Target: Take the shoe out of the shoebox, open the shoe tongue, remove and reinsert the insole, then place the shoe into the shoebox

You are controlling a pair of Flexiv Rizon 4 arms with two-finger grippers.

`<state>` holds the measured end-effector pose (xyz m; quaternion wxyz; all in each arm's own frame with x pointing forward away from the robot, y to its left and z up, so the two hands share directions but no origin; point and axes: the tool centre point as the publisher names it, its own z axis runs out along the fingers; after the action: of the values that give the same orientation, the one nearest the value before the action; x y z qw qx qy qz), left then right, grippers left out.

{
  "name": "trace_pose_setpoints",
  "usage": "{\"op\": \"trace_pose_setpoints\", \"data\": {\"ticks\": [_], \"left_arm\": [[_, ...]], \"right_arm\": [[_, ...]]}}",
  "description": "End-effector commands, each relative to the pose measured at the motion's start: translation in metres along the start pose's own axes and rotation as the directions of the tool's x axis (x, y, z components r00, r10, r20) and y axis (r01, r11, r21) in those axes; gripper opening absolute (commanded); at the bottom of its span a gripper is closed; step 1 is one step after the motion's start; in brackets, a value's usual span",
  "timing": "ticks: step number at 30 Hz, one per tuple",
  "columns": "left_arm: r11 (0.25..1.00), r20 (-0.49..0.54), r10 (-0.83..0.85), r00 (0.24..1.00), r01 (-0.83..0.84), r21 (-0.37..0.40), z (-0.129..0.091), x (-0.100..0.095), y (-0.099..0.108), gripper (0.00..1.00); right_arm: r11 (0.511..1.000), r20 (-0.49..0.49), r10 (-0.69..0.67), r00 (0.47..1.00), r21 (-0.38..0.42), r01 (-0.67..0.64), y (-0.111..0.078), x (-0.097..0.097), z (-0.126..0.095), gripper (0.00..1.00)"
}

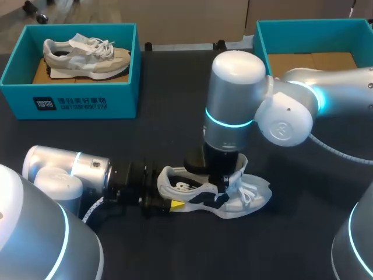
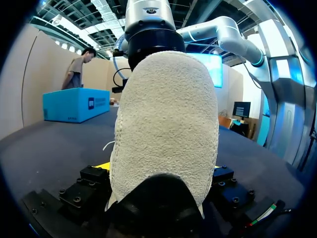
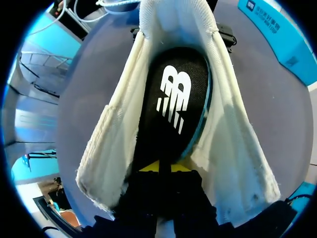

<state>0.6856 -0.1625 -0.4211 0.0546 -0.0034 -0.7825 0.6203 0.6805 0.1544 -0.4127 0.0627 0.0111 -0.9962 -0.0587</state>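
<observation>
shoe [image 1: 236,204]: around worktop [image 1: 175,134] middle | left gripper [image 1: 173,205]: clamped on heel | right gripper [image 3: 159,167]: pinching insole [image 3: 173,104]

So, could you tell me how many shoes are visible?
2: a grey shoe in the left shoebox; a white shoe on the table. The right shoebox is partly hidden.

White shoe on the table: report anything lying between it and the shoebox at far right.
Nothing on the table lies between the white shoe and the right shoebox; only the right arm hangs over that stretch.
</observation>
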Motion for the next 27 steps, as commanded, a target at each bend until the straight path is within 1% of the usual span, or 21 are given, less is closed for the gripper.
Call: {"op": "trace_pose_setpoints", "data": {"ticks": [1, 4, 5, 6, 7, 9, 11, 13, 14, 16, 19, 24, 25, 27], "left_arm": [[1.000, 0.002, -0.001, 1.000, 0.001, -0.001, 0.002, -0.002, 0.001, 0.00], [1.000, 0.002, -0.001, 1.000, 0.001, -0.001, 0.002, -0.002, 0.001, 0.00], [1.000, 0.002, -0.001, 1.000, 0.001, -0.001, 0.002, -0.002, 0.001, 0.00], [1.000, 0.002, -0.001, 1.000, 0.001, -0.001, 0.002, -0.002, 0.001, 0.00], [1.000, 0.002, -0.001, 1.000, 0.001, -0.001, 0.002, -0.002, 0.001, 0.00], [1.000, 0.002, -0.001, 1.000, 0.001, -0.001, 0.002, -0.002, 0.001, 0.00], [1.000, 0.002, -0.001, 1.000, 0.001, -0.001, 0.002, -0.002, 0.001, 0.00], [1.000, 0.002, -0.001, 1.000, 0.001, -0.001, 0.002, -0.002, 0.001, 0.00], [1.000, 0.002, -0.001, 1.000, 0.001, -0.001, 0.002, -0.002, 0.001, 0.00], [1.000, 0.002, -0.001, 1.000, 0.001, -0.001, 0.002, -0.002, 0.001, 0.00], [1.000, 0.002, -0.001, 1.000, 0.001, -0.001, 0.002, -0.002, 0.001, 0.00], [1.000, 0.002, -0.001, 1.000, 0.001, -0.001, 0.002, -0.002, 0.001, 0.00], [1.000, 0.002, -0.001, 1.000, 0.001, -0.001, 0.002, -0.002, 0.001, 0.00], [1.000, 0.002, -0.001, 1.000, 0.001, -0.001, 0.002, -0.002, 0.001, 0.00]], "right_arm": [[0.998, 0.042, 0.005, 0.999, -0.063, -0.002, -0.010, 0.017, 0.000, 0.00], [0.993, 0.086, 0.009, 0.996, -0.117, 0.001, -0.014, 0.021, -0.009, 0.00], [0.990, 0.100, 0.008, 0.995, -0.142, 0.006, -0.014, 0.022, -0.012, 0.00], [0.982, 0.126, 0.001, 0.992, -0.189, 0.023, -0.016, 0.023, -0.015, 0.00], [0.978, 0.140, 0.007, 0.990, -0.206, 0.022, -0.017, 0.024, -0.018, 0.00], [0.959, 0.180, 0.006, 0.984, -0.279, 0.045, -0.020, 0.025, -0.023, 0.00], [0.943, 0.205, 0.010, 0.979, -0.328, 0.059, -0.024, 0.026, -0.028, 0.00], [0.916, 0.241, 0.009, 0.971, -0.391, 0.088, -0.026, 0.027, -0.032, 0.00], [0.912, 0.248, 0.011, 0.969, -0.401, 0.092, -0.027, 0.027, -0.034, 0.00], [0.884, 0.282, 0.005, 0.959, -0.450, 0.128, -0.028, 0.026, -0.038, 0.00], [0.862, 0.311, -0.006, 0.951, -0.481, 0.163, -0.027, 0.025, -0.044, 0.00], [0.845, 0.326, -0.013, 0.945, -0.501, 0.184, -0.025, 0.020, -0.052, 0.00], [0.831, 0.340, -0.017, 0.940, -0.518, 0.202, -0.025, 0.019, -0.054, 0.00], [0.826, 0.348, -0.021, 0.937, -0.522, 0.213, -0.025, 0.019, -0.059, 0.00]]}}
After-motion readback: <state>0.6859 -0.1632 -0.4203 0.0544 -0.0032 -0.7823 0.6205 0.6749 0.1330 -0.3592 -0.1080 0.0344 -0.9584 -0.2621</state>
